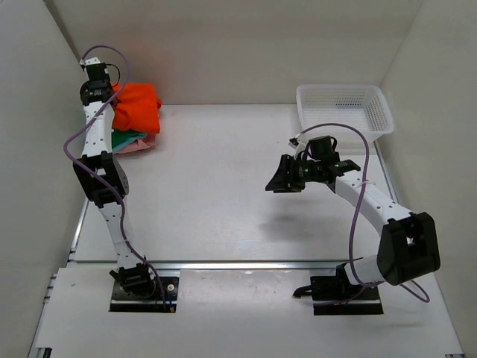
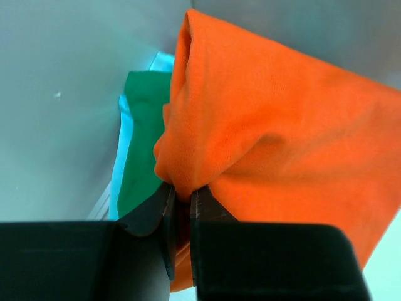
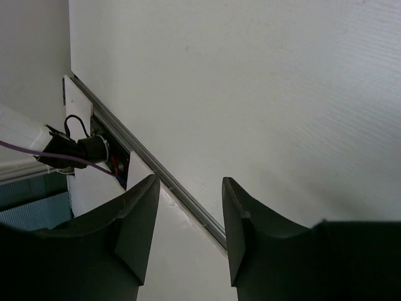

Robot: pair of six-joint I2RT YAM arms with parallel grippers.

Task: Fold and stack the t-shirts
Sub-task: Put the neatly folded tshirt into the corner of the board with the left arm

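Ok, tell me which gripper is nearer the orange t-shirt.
Left. The left gripper is shut on the orange t-shirt; the right gripper hangs open, well away across the table.

From above you cannot see the fingers of the left gripper (image 2: 182, 195): the left arm (image 1: 95, 138) and the orange t-shirt (image 1: 138, 104) cover them. Under that shirt the green t-shirt (image 2: 143, 138), the light teal t-shirt (image 2: 123, 135) and the pink t-shirt (image 1: 138, 147) show only as thin edges, so you cannot tell how they are folded. In the left wrist view the orange cloth runs off the right edge, and the pinched part is hidden between the fingers. In the right wrist view the right gripper (image 3: 189, 182) is cut off at the bottom edge, and the left arm runs off the left edge
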